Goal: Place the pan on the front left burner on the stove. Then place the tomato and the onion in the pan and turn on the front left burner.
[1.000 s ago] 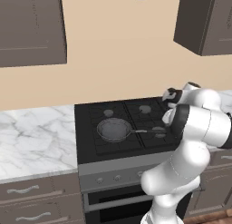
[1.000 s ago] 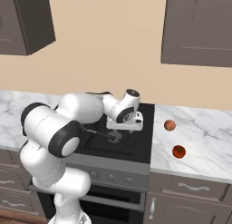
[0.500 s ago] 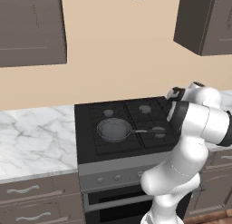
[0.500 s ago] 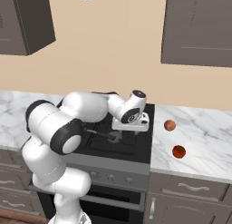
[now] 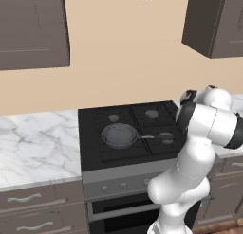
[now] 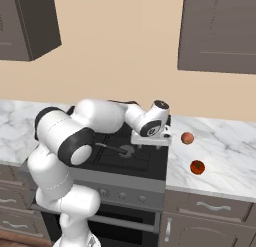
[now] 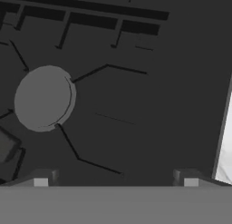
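1. Left base view: a kitchen with beige wall, dark cupboards and a marble counter (image 5: 33,143) either side of the stove (image 5: 128,133). The pan (image 5: 119,135) sits at the centre of the frame on the front left burner, its thin handle running right along the grate. So the pan part looks done, and the step in hand is, I judge, fetching the tomato or the onion. The white arm rises at lower right and bends toward the stove's right edge.

2. Right base view: the same stove from the other side, with the marble counter (image 6: 220,156) stretching right. The gripper (image 6: 151,139) hangs over the stove's right edge, at centre frame. The onion (image 6: 187,138) lies on the counter just right of it, and the tomato (image 6: 197,167) lies lower right, nearer the counter's front edge; the two are apart. From here I cannot tell how the jaws stand.

3. Hand view: black grate prongs spread around a round grey burner cap (image 7: 43,98) at left, and a sliver of pale counter shows at the right edge. The two fingertips (image 7: 43,180) rise well apart at the bottom with nothing between them, so the gripper is released and empty.

4. To do it well: carry the hand right beyond the stove edge, centre the spread fingers over one ball, come straight down, and close gently, since a round thing will likely roll if nudged off-centre.
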Tool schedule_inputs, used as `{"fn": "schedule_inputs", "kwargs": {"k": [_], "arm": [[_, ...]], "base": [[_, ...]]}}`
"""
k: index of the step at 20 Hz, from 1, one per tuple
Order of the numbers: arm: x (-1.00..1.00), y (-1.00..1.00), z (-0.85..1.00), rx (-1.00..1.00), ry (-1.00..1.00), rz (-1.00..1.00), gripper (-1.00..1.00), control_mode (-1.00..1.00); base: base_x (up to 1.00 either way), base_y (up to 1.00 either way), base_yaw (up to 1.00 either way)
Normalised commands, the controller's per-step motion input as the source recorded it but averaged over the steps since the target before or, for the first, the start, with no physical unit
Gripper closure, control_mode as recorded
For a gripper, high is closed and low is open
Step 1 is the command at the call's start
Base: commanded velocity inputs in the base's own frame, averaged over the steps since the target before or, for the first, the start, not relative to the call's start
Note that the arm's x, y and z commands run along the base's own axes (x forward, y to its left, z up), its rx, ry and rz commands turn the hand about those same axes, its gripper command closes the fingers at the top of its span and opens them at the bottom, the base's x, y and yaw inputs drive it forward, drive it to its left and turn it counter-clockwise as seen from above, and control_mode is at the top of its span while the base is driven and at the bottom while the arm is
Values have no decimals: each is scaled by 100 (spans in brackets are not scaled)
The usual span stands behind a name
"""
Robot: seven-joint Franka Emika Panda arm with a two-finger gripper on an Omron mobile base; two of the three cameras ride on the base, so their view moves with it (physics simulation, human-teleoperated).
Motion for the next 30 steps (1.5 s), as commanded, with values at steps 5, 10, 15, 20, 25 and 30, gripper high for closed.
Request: {"fn": "schedule_inputs", "kwargs": {"k": [5, 10, 15, 20, 25, 30], "arm": [[0, -41, 0, 0, 0, 0, -100, -100], [0, -37, 0, 0, 0, 0, -100, -100], [0, -36, 0, 0, 0, 0, -100, -100], [0, -42, 0, 0, 0, 0, -100, -100], [0, -41, 0, 0, 0, 0, -100, -100], [0, -42, 0, 0, 0, 0, -100, -100]], "base": [[0, 0, 0], [0, 0, 0], [0, 0, 0], [0, 0, 0], [0, 0, 0], [0, 0, 0]]}}
